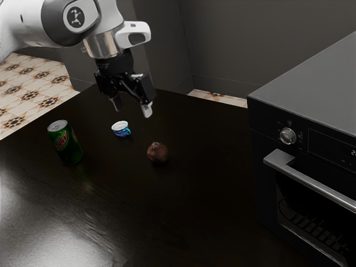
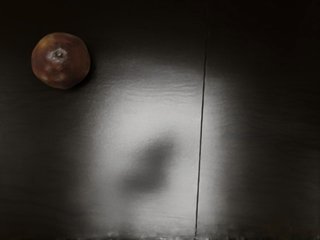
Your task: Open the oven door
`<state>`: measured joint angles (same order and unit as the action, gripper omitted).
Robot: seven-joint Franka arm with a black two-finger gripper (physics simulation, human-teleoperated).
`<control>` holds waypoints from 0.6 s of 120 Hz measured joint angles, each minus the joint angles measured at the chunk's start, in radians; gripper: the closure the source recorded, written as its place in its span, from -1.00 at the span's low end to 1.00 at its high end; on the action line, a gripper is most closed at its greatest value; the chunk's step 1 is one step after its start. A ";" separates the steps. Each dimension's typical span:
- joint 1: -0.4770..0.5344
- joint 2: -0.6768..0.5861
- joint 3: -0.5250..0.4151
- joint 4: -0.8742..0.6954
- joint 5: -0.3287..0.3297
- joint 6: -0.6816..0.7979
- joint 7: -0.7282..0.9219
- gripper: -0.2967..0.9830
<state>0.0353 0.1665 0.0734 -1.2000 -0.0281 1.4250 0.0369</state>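
My claw (image 1: 132, 107) hangs open over the dark, glossy table (image 1: 194, 211), its pale fingertips apart with nothing between them. The oven (image 1: 311, 92), a boxy dark shell, stands at the exterior view's right; its door (image 1: 271, 194) is shut, with a smooth metal bar handle (image 1: 317, 181) below a round, shiny knob (image 1: 287, 136). In the exterior view I also see a green cylindrical can (image 1: 65, 146) and a small blue cup (image 1: 120, 129) near a roundish brown fruit (image 1: 158, 152). My wrist view gives the fruit's mottled skin, a thin straight seam (image 2: 202, 125) and a pale sheen with a dark blur.
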 joint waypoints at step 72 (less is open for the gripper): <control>-0.075 -0.545 -0.586 -0.489 -0.125 0.240 0.714 -0.53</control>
<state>-0.0401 -0.3789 -0.5130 -1.6887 -0.1533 1.6652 0.7509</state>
